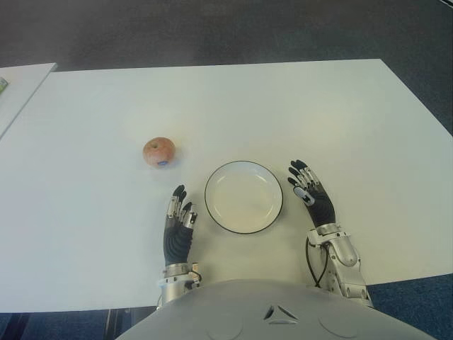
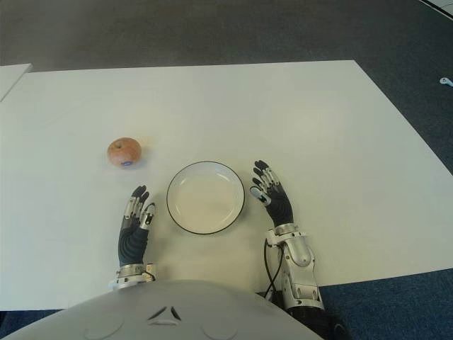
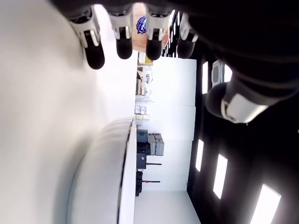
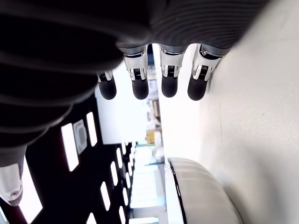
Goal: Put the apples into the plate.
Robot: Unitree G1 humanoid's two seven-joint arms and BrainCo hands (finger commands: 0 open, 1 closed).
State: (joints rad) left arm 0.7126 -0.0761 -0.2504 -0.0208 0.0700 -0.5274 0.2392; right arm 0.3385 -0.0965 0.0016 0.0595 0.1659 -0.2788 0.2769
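Note:
One red-yellow apple [image 1: 159, 152] with a small blue sticker sits on the white table [image 1: 283, 106], left of and slightly beyond the plate. The white plate [image 1: 244, 196] with a dark rim holds nothing. My left hand [image 1: 178, 216] shows just left of the plate, fingers extended and holding nothing; the apple lies beyond its fingertips [image 3: 124, 44]. My right hand [image 1: 308, 190] shows just right of the plate, fingers also extended and bare. In the left wrist view the apple [image 3: 140, 25] peeks out between the fingers, and the plate rim [image 3: 126, 154] shows beside the hand.
A second white table's corner [image 1: 21, 81] shows at the far left. Dark carpet [image 1: 212, 28] lies beyond the table's far edge. The table's right edge runs diagonally past my right hand.

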